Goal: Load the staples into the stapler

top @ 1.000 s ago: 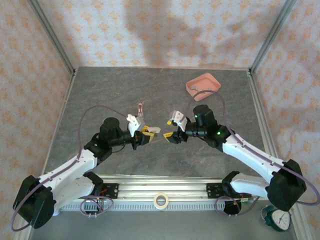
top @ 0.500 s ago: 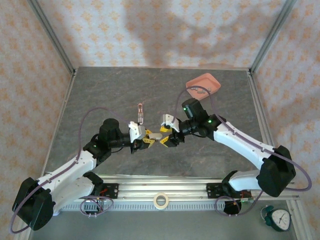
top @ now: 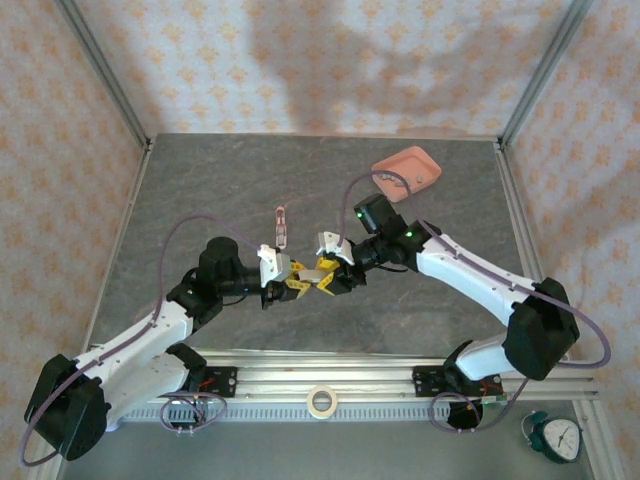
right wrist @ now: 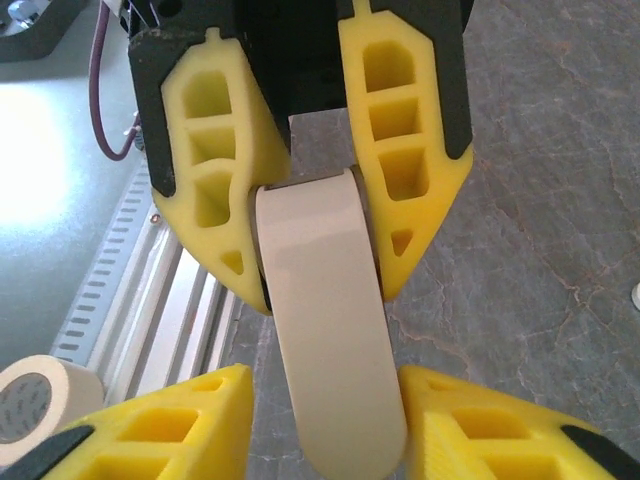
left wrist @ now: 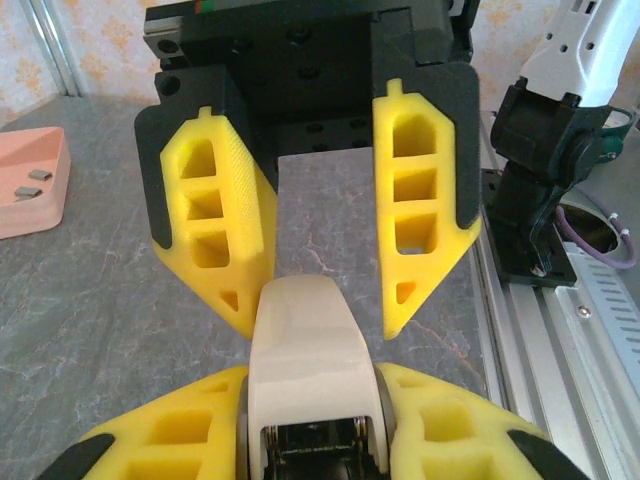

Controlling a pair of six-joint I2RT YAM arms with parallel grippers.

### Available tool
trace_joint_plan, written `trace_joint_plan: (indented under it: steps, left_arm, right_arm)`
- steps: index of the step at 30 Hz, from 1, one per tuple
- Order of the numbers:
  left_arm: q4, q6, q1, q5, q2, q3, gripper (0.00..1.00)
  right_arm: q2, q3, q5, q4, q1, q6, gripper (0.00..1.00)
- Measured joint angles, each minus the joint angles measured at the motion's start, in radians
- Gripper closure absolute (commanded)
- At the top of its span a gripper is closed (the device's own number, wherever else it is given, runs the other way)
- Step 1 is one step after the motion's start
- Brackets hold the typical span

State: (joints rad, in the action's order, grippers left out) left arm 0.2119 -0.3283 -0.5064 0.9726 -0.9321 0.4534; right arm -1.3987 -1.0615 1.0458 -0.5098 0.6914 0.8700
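Note:
My left gripper (left wrist: 312, 420) is shut on the stapler (left wrist: 305, 340), gripping its white body by the sides, with the metal channel showing at the near end. The white body (right wrist: 325, 330) sticks out towards my right gripper (right wrist: 320, 400). That gripper is open, its yellow fingers standing on either side of the white tip. The two grippers meet tip to tip above the table's middle, left gripper (top: 298, 286) and right gripper (top: 322, 278). Grey staples (left wrist: 35, 175) lie in the pink tray (top: 407, 172).
A small pink piece (top: 280, 224) lies on the table just beyond the grippers. A tape roll (top: 320, 401) sits on the front rail, and a clock (top: 556, 436) stands at the near right corner. The pink tray is at the back right.
My right arm has swung left and closed in on the left gripper, and its open fingers now straddle the stapler's white tip. The left gripper has edged slightly towards the front.

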Motion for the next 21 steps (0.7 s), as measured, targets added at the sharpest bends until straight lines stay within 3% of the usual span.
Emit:
trace_joint_plan:
  steps: [8,12,14,18,21]
  left_arm:
    - [0.0,-0.014,-0.005,0.016,-0.002,0.0,1.0]
    - [-0.001,-0.014,-0.005,0.018,-0.002,0.0,1.0]
    - [-0.004,-0.013,-0.005,0.018,-0.002,0.0,0.87]
    - [-0.001,0.009,-0.01,-0.056,0.008,-0.003,0.49]
    - [0.027,0.056,-0.011,-0.182,0.034,-0.017,0.38]
  right_arm:
    - [-0.022,-0.018,0.017,-0.014,0.0,0.007,0.71]
    - [-0.026,-0.021,0.018,-0.021,0.0,0.024,0.89]
    - [-0.026,-0.024,0.016,-0.026,-0.001,0.027,0.91]
    - [-0.024,-0.02,-0.001,0.0,-0.005,-0.033,0.97]
    - [-0.004,0.026,-0.056,0.1,-0.008,-0.193,0.97]
